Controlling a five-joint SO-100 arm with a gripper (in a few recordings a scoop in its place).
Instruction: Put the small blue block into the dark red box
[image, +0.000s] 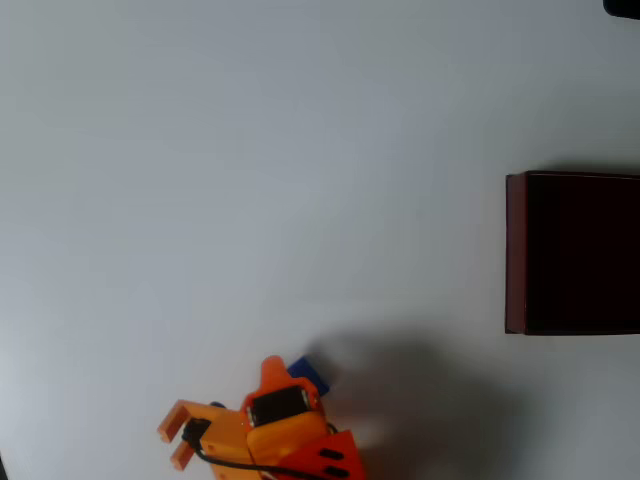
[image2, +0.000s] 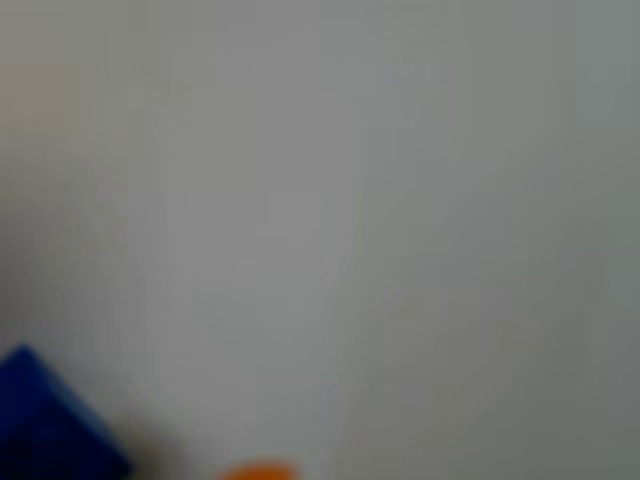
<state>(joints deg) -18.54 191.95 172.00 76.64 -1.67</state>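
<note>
In the overhead view the blue block (image: 308, 378) lies low on the white counter (image: 250, 180), turned corner-on, no long axis readable. The orange gripper (image: 275, 375) covers part of it; whether it is spread or pinching cannot be told. The red box (image: 515, 250) sits well apart at right.

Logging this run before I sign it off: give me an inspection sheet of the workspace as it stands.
Surface: plain white table, bare.
Job's things: small blue block beside the orange arm, low in the overhead view; dark red box at the right edge, apart from it, dark inside.
Clutter: nothing seen.
Grippers: orange gripper over the block; open or shut cannot be told.
Cables: black cable on the arm.
Surroundings: dark object at top right corner.
</note>
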